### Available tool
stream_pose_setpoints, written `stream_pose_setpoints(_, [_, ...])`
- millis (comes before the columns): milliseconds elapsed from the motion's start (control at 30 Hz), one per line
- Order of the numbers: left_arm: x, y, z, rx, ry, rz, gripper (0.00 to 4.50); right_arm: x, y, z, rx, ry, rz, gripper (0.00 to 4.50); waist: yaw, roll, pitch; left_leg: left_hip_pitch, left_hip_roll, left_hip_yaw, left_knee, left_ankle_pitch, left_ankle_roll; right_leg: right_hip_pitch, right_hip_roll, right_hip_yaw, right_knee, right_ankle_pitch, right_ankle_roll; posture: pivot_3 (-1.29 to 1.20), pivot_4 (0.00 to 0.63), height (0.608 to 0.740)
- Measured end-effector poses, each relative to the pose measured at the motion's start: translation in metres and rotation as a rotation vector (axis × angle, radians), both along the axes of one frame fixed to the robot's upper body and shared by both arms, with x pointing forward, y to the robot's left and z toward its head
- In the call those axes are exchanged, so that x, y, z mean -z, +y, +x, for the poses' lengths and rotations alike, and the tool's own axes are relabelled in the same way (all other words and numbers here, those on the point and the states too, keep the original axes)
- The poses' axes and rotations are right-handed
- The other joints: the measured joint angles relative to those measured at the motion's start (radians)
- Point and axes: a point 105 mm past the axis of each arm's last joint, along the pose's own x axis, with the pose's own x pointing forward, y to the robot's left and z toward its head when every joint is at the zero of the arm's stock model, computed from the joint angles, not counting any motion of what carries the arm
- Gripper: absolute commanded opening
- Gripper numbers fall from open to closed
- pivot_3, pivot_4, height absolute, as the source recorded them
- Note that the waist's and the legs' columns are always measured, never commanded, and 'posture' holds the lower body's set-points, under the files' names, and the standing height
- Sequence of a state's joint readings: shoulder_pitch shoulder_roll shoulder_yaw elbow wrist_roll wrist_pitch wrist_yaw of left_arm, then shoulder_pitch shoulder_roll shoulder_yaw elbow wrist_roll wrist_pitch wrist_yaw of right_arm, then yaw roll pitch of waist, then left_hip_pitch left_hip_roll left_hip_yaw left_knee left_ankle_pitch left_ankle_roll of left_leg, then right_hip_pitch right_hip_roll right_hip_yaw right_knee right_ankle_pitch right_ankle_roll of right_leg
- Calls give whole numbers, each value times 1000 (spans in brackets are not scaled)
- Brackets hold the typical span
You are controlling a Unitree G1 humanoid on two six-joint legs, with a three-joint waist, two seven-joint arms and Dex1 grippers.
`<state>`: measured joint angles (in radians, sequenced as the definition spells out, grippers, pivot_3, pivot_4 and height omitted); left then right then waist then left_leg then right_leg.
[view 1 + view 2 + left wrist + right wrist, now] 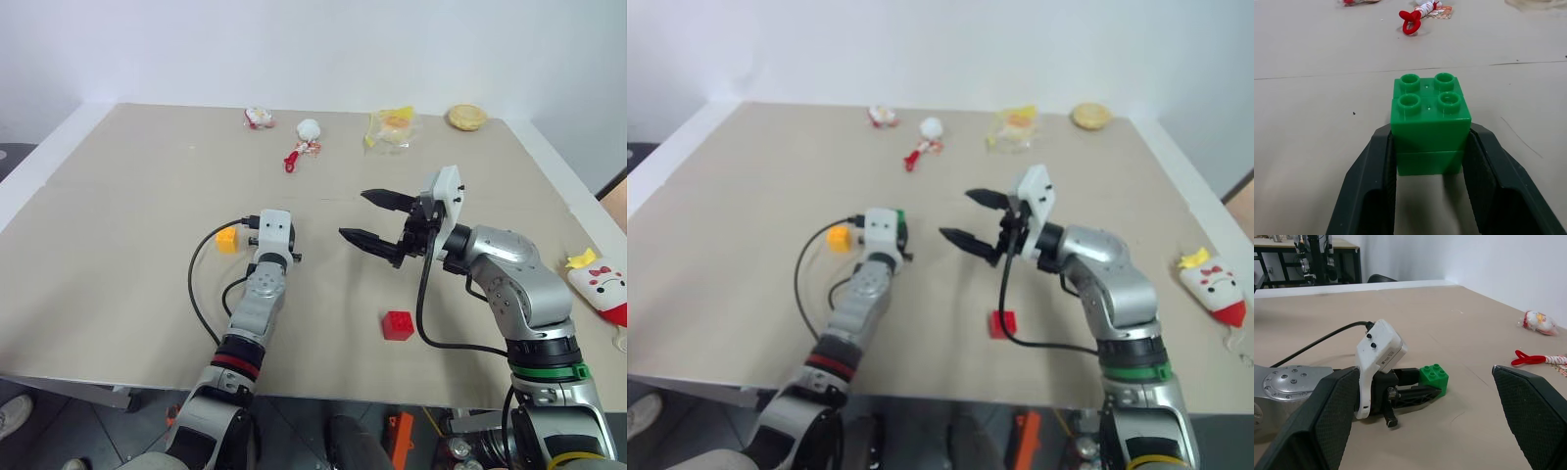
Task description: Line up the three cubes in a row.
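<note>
Gripping green cube (1430, 128), left gripper (1430, 186), table (118, 196)

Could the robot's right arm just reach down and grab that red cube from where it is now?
Probably yes. The red cube sits alone on the table just below the open right gripper, with nothing lying between them. The left gripper is off to the side, shut on the green cube.

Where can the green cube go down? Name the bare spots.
Bare table lies between the yellow cube and the red cube, below the open right claw. The left claw is shut on the green cube. Crowded: the far edge, with the red-handled toy and wrapped snacks.
</note>
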<state>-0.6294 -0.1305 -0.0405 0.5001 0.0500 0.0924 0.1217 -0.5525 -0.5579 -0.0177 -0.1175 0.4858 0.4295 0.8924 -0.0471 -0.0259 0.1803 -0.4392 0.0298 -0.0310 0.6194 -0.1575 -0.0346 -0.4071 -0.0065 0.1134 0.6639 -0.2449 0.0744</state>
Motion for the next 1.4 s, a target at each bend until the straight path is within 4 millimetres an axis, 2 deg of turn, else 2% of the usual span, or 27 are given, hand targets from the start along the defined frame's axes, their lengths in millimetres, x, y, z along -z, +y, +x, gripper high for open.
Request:
stream_pose_setpoints(100, [-8,-8,-2,139,-33,-37,1313,2,1,-6,-27,4,-14,4500,0,0,0,0,0,0,0,0,0,0,0,0,0,0,0,0,150,740])
stream_pose_setpoints(200, [-23,-14,-10,376,-98,-45,1313,7,-3,-28,-114,42,-62,4500,0,0,0,0,0,0,-2,-1,-1,-1,0,0,0,-2,-1,0,150,740])
stream_pose_setpoints(300, [-34,-9,-23,622,-137,-6,1313,3,-13,-48,-175,65,-108,4500,-1,0,0,0,0,0,-2,-1,-1,-1,0,-1,0,-3,-2,0,150,740])
stream_pose_setpoints(367, [-39,-8,-41,852,-149,61,1313,4,-22,-63,-210,85,-162,4500,0,0,0,0,1,0,-2,-1,-1,0,0,-1,0,-4,-2,0,150,740])
stream_pose_setpoints(467, [-36,-6,-62,1080,-129,137,1313,9,-30,-73,-239,117,-202,4500,-1,0,0,1,1,0,-2,-1,-1,0,0,-1,0,-4,-3,0,150,740])
stream_pose_setpoints(500, [-35,-6,-64,1094,-126,142,1313,9,-30,-74,-240,120,-205,4500,-1,0,0,1,1,0,-1,-1,-1,0,0,-1,0,-4,-3,0,150,740])
stream_pose_setpoints(600, [-19,-3,-98,1409,-59,272,1313,21,-40,-84,-252,170,-257,4500,0,0,0,1,1,1,-1,-1,-1,0,-1,-1,0,-6,-8,0,150,740])
stream_pose_setpoints(800, [2,-12,-120,1554,-11,305,1313,28,-47,-90,-243,184,-268,4500,0,0,0,0,1,0,0,-1,-1,0,-1,-1,0,-6,-7,0,150,740])
stream_pose_setpoints(1100, [11,-28,-120,1518,-6,326,1313,28,-53,-89,-206,175,-288,4500,0,0,0,1,1,0,1,-1,-1,0,-1,-1,0,-5,-7,0,150,740])
stream_pose_setpoints(1233, [20,-30,-121,1487,27,303,1313,27,-53,-88,-197,170,-288,4500,0,0,0,1,1,0,0,-1,-1,0,-1,-1,0,-5,-6,0,150,740])
stream_pose_setpoints(1400, [20,-31,-123,1475,35,297,1313,27,-53,-88,-195,168,-288,4500,0,0,0,1,1,0,1,-1,-1,1,-1,-1,0,-5,-6,0,150,740])
